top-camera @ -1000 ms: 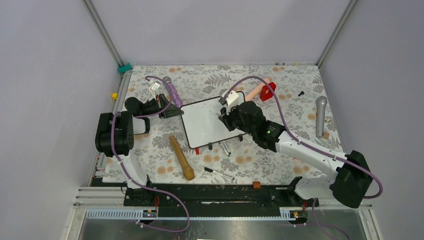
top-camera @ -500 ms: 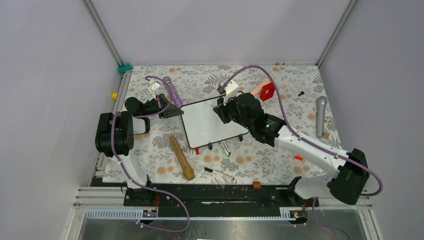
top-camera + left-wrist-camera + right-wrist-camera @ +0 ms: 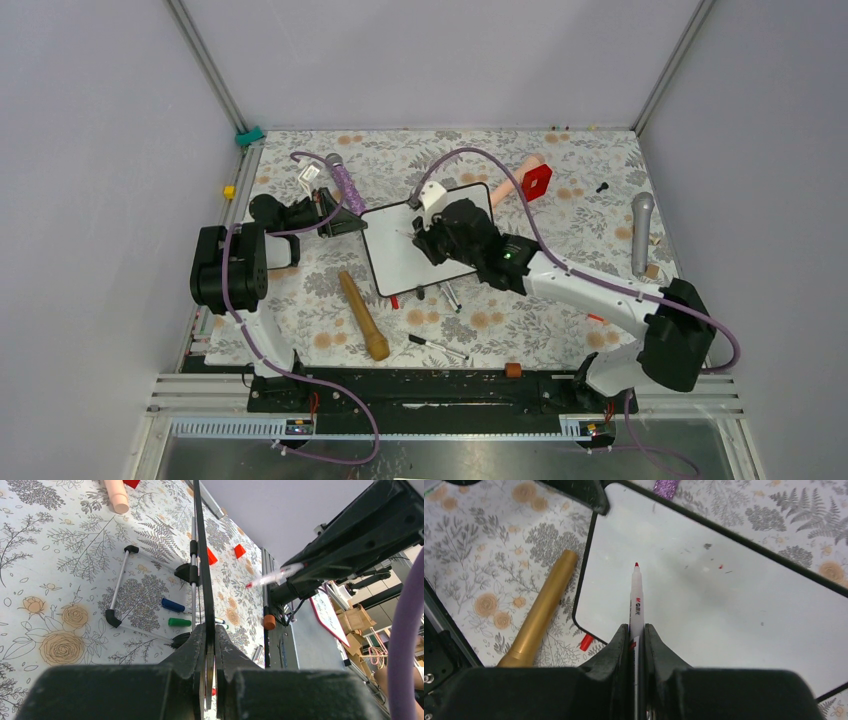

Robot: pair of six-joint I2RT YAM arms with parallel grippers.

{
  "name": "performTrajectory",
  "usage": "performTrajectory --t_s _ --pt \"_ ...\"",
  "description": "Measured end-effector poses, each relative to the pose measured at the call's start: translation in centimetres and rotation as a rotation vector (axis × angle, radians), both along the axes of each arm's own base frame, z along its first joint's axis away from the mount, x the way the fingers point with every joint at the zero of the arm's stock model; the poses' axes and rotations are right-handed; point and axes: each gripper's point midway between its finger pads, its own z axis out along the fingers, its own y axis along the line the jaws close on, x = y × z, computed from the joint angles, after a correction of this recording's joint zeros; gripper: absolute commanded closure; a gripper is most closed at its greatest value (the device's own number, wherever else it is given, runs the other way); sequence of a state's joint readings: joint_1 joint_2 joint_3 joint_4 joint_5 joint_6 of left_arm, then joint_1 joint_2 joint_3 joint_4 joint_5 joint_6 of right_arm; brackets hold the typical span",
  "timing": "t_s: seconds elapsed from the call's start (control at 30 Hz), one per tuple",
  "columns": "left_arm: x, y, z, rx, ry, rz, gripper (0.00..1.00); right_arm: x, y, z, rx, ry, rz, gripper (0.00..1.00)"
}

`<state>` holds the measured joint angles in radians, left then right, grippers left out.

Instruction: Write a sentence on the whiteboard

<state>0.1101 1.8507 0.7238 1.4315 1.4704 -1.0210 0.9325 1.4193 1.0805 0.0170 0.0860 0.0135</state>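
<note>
The whiteboard [image 3: 400, 248] is held tilted above the floral table, black-framed, and appears edge-on in the left wrist view as a thin black line [image 3: 202, 565]. My left gripper [image 3: 350, 224] [image 3: 210, 632] is shut on its left edge. Over the board's middle, my right gripper [image 3: 428, 238] [image 3: 636, 628] is shut on a white marker [image 3: 636, 597] with a red tip, which points at the board's left part [image 3: 724, 600]. That marker also shows in the left wrist view [image 3: 272, 576]. The sentence is not in view; the board's face shows only small specks.
A gold cylinder [image 3: 362, 316] [image 3: 541, 612] lies left of the board's front corner, a red cap [image 3: 586, 642] beside it. Blue [image 3: 175, 605] and green [image 3: 180, 622] pens lie under the board. A purple microphone [image 3: 348, 185], red block [image 3: 536, 181], grey microphone [image 3: 641, 230] and black pen [image 3: 438, 346] lie around.
My right arm has carried the marker leftward, a little way over the board. The left gripper and the board have stayed put.
</note>
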Motion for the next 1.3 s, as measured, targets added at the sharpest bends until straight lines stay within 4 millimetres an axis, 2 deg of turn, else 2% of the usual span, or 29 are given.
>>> performTrajectory --t_s 0.13,0.3,0.5,0.63,0.87,1.03,1.3 --pt "-0.1 -0.1 0.2 0.001 -0.008 -0.002 1.0 -0.9 1.4 -1.5 -0.08 0.021 0.039 1.0" --pt "-0.1 -0.1 0.3 0.001 -0.01 -0.003 1.0 -1.6 2.9 -0.9 -0.122 -0.011 0.054 1.0" --pt "-0.1 -0.1 0.3 0.001 -0.01 -0.004 1.0 -0.6 3.3 0.7 -0.154 -0.063 0.007 1.0" --pt "-0.1 -0.2 0.3 0.001 -0.012 -0.005 1.0 0.2 3.4 0.8 -0.183 -0.09 -0.028 1.0" --pt "-0.1 -0.2 0.3 0.002 -0.012 -0.005 1.0 -0.8 3.8 1.1 -0.236 -0.162 -0.033 1.0" --pt "-0.1 -0.2 0.3 0.002 -0.012 -0.006 1.0 -0.3 3.7 1.5 -0.249 -0.199 -0.062 1.0" --pt "-0.2 -0.2 0.2 0.002 -0.011 -0.006 1.0 0.2 4.7 0.3 -0.287 -0.202 -0.049 1.0"
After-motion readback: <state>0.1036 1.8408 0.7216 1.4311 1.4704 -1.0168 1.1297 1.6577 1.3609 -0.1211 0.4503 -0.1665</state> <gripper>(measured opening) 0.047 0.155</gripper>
